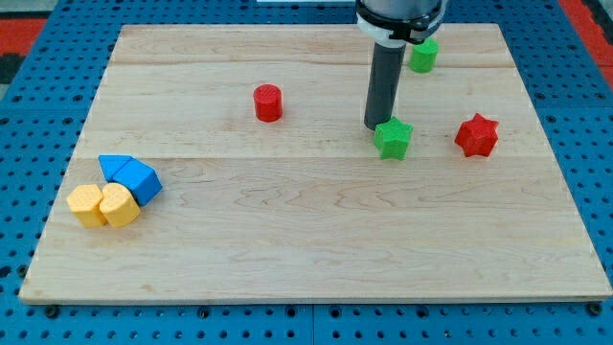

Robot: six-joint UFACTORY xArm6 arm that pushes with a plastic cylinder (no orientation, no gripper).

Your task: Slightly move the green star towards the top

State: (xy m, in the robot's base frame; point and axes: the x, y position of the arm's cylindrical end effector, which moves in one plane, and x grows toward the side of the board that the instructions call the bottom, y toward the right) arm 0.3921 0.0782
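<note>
The green star [393, 139] lies on the wooden board [306, 220], right of centre. My tip [374, 126] stands right against the star's upper left side, touching or nearly touching it. A second green block [423, 55], its shape partly hidden by the arm, sits near the view's top, above and to the right of the star.
A red star [477, 135] lies to the right of the green star. A red cylinder [267, 103] stands left of my tip. At the view's left, two blue blocks [131, 177] and two yellow blocks [102, 205] are clustered together.
</note>
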